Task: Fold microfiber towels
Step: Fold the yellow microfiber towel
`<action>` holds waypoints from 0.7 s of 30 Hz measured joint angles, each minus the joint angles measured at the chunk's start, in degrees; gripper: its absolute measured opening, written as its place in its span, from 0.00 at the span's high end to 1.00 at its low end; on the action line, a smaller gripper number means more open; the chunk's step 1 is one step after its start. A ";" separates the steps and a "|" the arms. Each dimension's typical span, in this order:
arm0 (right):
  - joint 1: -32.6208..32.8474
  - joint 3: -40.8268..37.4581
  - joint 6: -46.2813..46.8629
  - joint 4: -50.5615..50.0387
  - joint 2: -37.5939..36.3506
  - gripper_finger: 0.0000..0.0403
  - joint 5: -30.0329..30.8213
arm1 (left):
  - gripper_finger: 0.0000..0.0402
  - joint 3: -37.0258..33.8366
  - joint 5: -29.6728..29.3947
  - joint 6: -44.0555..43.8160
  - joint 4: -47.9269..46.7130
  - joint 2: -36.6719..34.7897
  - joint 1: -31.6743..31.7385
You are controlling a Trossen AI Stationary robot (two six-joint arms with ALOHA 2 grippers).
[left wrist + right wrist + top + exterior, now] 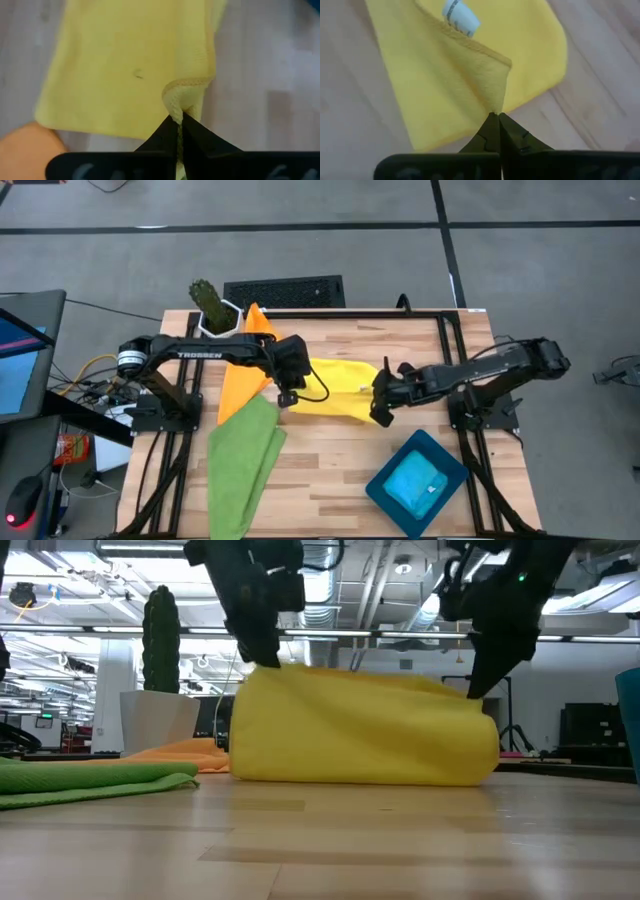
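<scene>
The yellow towel [340, 385] lies mid-frame on the counter [330, 470], and we have it pinched at two corners: our left hand [287, 396] is clamped tight on the corner toward frame left, our right hand [378, 416] on the one toward frame right. To fold well, we judge both corners should travel level and land edge on edge. It is soft, fuzzy cloth with a stitched hem, and it sags between our hands
</scene>
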 joint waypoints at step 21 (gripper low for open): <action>-16.39 0.09 -7.93 1.59 7.81 0.96 -1.98 | 1.00 -12.33 -5.98 0.06 24.11 0.29 7.97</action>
